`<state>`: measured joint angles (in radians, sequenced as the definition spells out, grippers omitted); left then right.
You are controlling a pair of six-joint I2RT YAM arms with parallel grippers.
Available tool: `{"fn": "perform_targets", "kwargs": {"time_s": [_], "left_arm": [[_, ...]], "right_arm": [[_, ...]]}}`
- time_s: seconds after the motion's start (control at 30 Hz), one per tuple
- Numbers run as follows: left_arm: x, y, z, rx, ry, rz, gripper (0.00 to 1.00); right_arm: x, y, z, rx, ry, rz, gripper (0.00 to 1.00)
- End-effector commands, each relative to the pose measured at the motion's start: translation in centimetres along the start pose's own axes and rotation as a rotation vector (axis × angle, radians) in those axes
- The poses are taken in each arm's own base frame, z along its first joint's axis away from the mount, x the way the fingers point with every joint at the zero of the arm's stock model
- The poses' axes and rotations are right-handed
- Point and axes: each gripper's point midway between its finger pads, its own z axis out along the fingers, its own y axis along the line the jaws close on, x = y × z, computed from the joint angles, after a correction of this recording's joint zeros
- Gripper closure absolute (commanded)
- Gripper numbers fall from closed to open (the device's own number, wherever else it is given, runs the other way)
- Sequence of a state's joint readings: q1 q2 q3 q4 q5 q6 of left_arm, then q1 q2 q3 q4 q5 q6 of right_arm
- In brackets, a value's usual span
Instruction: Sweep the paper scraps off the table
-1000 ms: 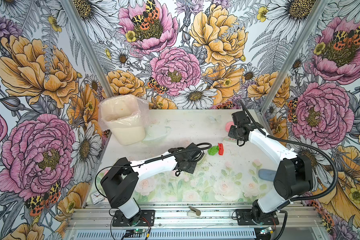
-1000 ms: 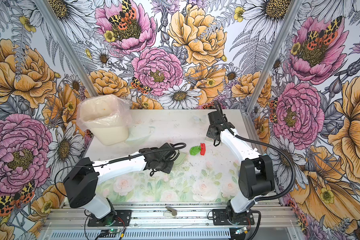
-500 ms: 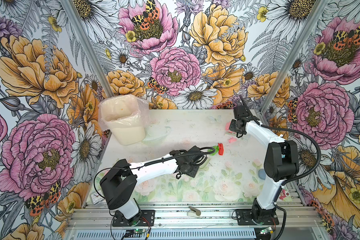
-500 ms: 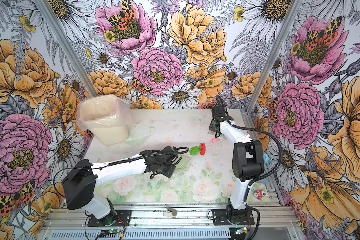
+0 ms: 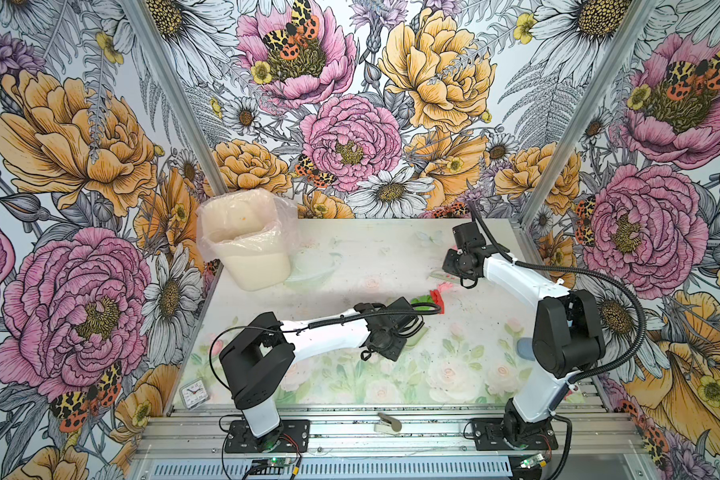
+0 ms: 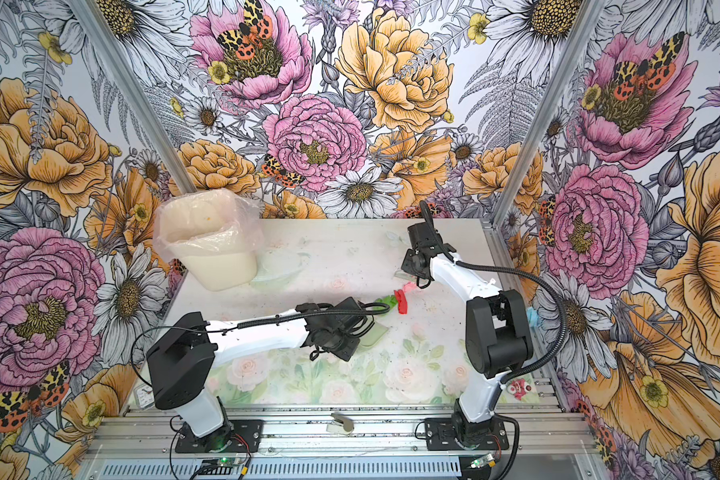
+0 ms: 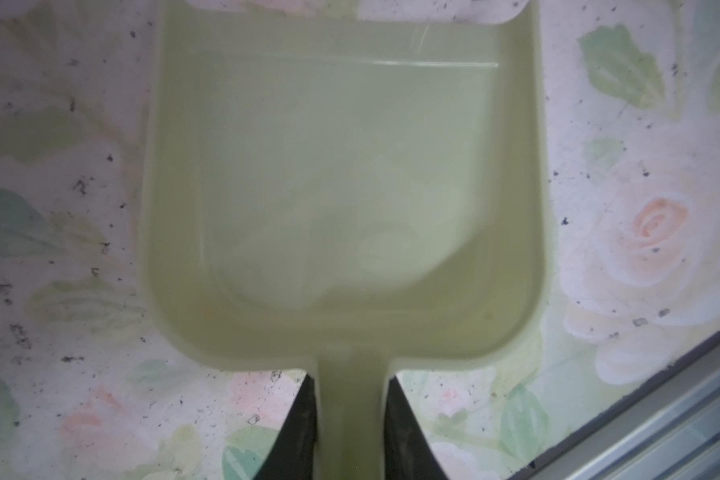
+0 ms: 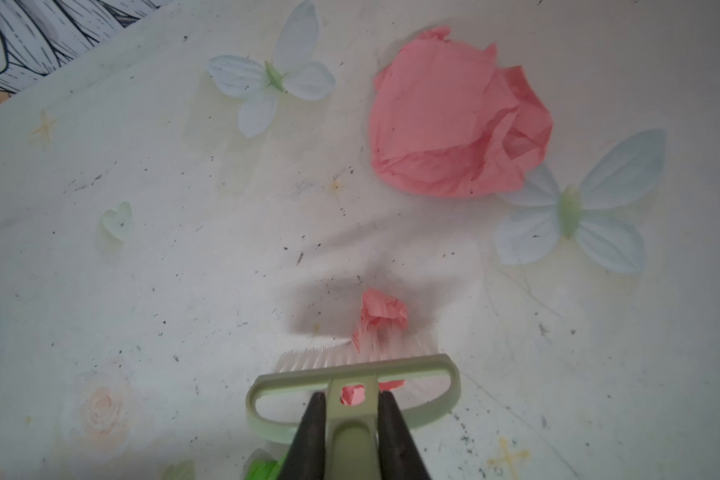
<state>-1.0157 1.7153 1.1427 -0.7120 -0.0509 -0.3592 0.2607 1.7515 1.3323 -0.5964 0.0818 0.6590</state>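
Note:
On the table (image 5: pixel 350 249), green (image 5: pixel 422 299), red (image 5: pixel 436 298) and small pink (image 5: pixel 445 286) paper scraps lie together near the middle. A light blue one (image 5: pixel 525 348) lies at the right edge. My right gripper (image 8: pixel 352 397) is shut on the handle of the pale green brush (image 8: pixel 350 370). The brush's bristles touch the small pink scrap (image 8: pixel 381 313), and a larger pink wad (image 8: pixel 458 120) lies beyond. My left gripper (image 7: pixel 350 378) is shut on the handle of the empty dustpan (image 7: pixel 346 187), which lies flat in front of the scraps (image 6: pixel 373 334).
A cream bin lined with a plastic bag (image 5: pixel 246 245) stands at the back left. A small clock (image 5: pixel 193 392) sits at the front left corner. The table's metal edge (image 7: pixel 641 415) runs close to the dustpan.
The right gripper has swept the brush from the back right toward the middle, pushing the small pink scrap up to the red and green ones. The left arm has drawn the dustpan slightly forward.

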Motion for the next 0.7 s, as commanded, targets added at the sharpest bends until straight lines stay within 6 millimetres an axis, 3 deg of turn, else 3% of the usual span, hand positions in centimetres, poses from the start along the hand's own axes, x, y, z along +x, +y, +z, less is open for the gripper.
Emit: {"fn": "perform_targets", "kwargs": {"time_s": [0.0,0.13,0.4,0.67], "left_arm": [[-0.9,-1.1,-0.8,0.031,-0.022,0.025,1.00],[-0.8,-1.2,-0.8,0.028,-0.024,0.027,1.00],[-0.4,-1.2,-0.2,0.020,-0.005,0.034,1.00],[0.0,-1.3,-0.3,0.023,-0.002,0.032,1.00]], "right_arm": [[0.5,2.0,-2.1,-0.079,-0.014,0.022,1.00],[0.3,2.2,-3.4,-0.089,-0.042,0.014,1.00],[-2.8,2.7,-4.9,-0.098,-0.121,-0.017,1.00],[-5.3,1.0,-4.4,-0.002,-0.188,-0.028,1.00]]}}
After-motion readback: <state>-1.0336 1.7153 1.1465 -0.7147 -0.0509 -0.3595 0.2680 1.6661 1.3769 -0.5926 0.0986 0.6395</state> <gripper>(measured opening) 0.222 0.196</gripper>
